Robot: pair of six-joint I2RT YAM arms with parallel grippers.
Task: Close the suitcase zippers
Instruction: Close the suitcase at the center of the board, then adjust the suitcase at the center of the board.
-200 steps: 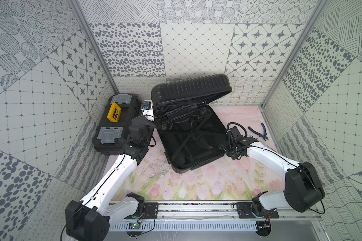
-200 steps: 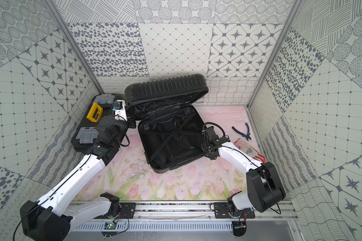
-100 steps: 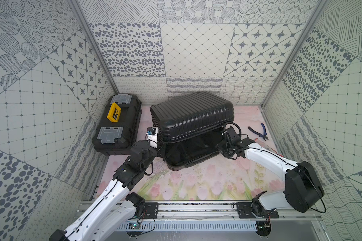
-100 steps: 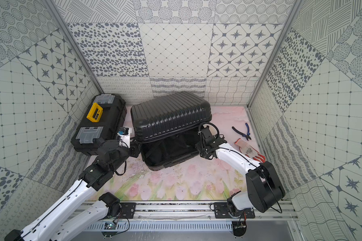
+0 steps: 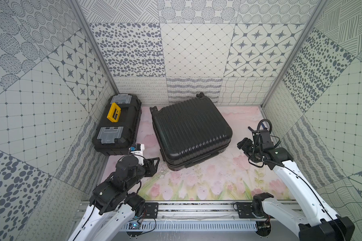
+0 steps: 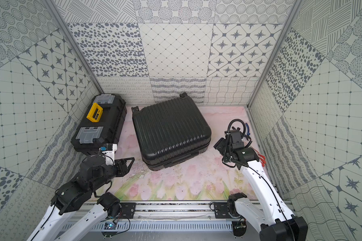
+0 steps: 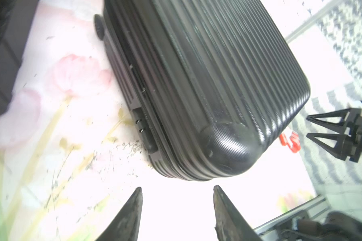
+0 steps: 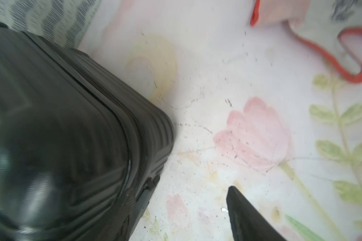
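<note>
Ribbed black hard-shell suitcase point(image 5: 190, 133) lies shut, seemingly unzipped; left pincer point(image 7: 177, 208) and right pincer point(image 7: 307, 127) stand wide, empty; next, grip a pull on the black zipper track point(image 8: 105, 100).

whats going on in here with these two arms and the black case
A black suitcase lies flat, lid down, on the flowered mat. The left gripper sits off its near corner, the right gripper off its side; both have fingers open and hold nothing. Neither is on the zipper.
</note>
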